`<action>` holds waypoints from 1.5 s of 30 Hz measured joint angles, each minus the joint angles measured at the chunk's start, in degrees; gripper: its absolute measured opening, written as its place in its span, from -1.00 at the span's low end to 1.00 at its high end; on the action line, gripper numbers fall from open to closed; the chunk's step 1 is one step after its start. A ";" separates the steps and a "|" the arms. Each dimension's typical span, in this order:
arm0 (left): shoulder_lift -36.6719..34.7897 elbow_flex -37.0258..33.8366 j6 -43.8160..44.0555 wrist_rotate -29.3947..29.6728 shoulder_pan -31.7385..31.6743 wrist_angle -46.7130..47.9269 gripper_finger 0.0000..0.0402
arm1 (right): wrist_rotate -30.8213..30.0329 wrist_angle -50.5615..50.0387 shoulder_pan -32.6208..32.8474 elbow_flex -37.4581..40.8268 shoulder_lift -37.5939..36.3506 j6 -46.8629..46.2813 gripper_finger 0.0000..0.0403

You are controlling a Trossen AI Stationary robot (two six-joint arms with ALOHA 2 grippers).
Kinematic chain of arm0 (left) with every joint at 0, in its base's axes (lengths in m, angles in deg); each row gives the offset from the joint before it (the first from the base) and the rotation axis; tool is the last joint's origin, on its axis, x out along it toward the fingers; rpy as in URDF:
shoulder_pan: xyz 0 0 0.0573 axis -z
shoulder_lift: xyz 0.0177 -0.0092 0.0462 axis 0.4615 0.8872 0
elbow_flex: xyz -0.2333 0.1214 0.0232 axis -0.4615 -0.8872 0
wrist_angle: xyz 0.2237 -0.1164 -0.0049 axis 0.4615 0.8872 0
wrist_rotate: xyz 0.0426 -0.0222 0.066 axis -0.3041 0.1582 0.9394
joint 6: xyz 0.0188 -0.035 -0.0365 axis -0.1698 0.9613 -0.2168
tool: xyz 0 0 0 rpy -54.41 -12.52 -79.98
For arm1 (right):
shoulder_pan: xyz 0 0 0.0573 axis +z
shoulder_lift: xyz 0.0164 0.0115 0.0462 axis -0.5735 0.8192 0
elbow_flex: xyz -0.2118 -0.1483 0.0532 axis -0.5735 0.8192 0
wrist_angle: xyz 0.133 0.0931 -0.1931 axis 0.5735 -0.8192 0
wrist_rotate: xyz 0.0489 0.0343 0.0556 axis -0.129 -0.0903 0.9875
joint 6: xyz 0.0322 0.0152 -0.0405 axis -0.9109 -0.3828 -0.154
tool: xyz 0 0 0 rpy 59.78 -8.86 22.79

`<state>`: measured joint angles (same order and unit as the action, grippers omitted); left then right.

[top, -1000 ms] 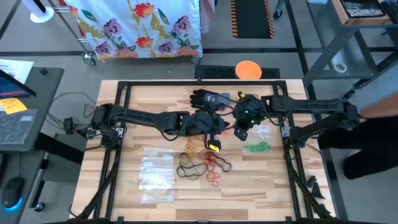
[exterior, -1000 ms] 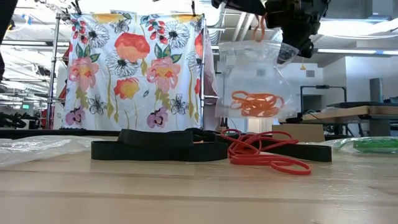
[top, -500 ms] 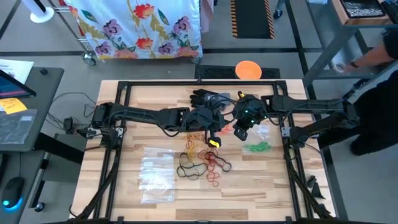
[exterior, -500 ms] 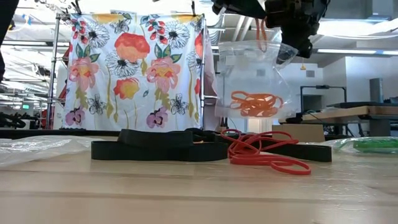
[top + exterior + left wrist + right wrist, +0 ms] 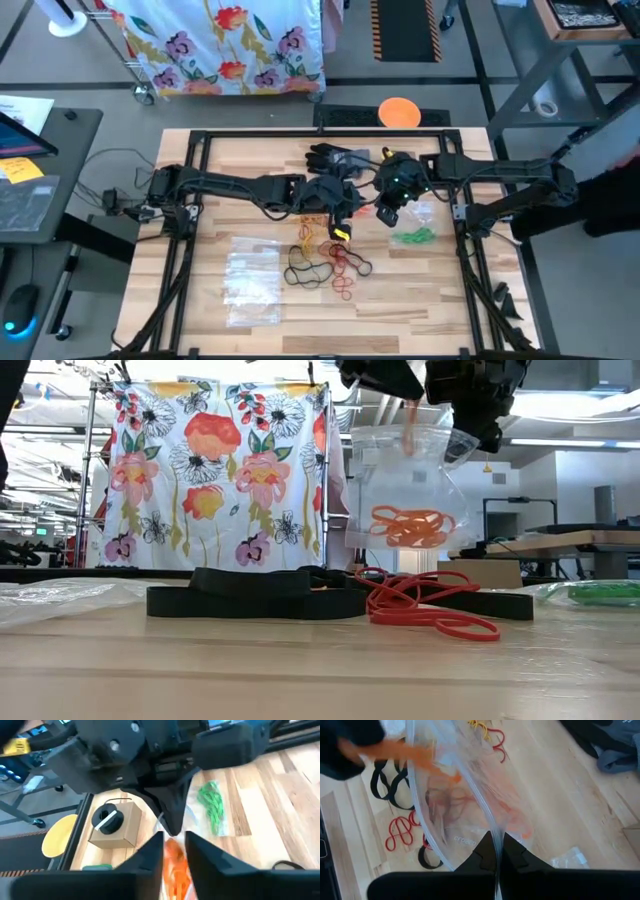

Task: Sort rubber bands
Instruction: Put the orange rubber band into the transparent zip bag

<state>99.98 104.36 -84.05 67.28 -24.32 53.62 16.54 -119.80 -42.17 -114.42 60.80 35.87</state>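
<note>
A clear plastic bag (image 5: 405,490) hangs open-mouthed over the table's middle, with orange rubber bands (image 5: 410,525) in its bottom. My right gripper (image 5: 496,851) is shut on its rim. My left gripper (image 5: 174,854) stands open just above the bag's mouth, and one orange band (image 5: 407,432) shows blurred right below it. Loose red, black and yellow rubber bands (image 5: 330,262) lie on the wood near the front. In the high view both grippers meet at the centre, left (image 5: 343,226) and right (image 5: 388,212). My right gripper pinches the bag's top rim (image 5: 490,834) between its two shut fingers, which slant down from the table's right side. The bag hangs below them with its mouth gaping, lifted clear of the table. My left gripper: I cannot tell whether its fingers touch the blurred orange band.
A black glove (image 5: 335,158) lies at the far middle. A bag of green bands (image 5: 412,237) lies to the right, and flat clear bags (image 5: 250,280) lie front left. A cardboard box (image 5: 112,825) with a tape roll stands on the table near its far edge.
The orange band that hung straight from my left gripper has dropped lower, into the bag's mouth, and shows blurred. My left gripper has tipped slightly over the bag. My right gripper and the bag have kept still.
</note>
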 joint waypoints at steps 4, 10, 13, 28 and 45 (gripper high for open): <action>0.00 0.00 1.22 1.23 -0.02 -0.17 -0.32 | -0.02 0.05 0.00 0.00 0.00 -0.02 -1.00; -0.97 0.00 2.85 1.28 1.80 2.43 -0.22 | 0.00 0.02 0.00 0.00 0.00 -0.02 -1.00; -2.45 0.02 5.81 1.10 4.22 11.47 -0.25 | 0.00 -0.01 0.00 0.00 0.00 -0.02 -1.00; -1.68 -25.84 15.67 5.57 14.92 -5.99 -0.30 | 0.00 0.86 0.02 0.00 0.00 -0.59 -1.00; 3.02 -36.71 31.13 4.18 8.50 -28.09 -0.30 | 0.00 6.76 0.39 -0.02 -0.02 0.00 -1.00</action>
<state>102.99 67.65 -52.92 71.46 -15.82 25.53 16.54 -113.04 -41.78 -114.44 60.78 35.88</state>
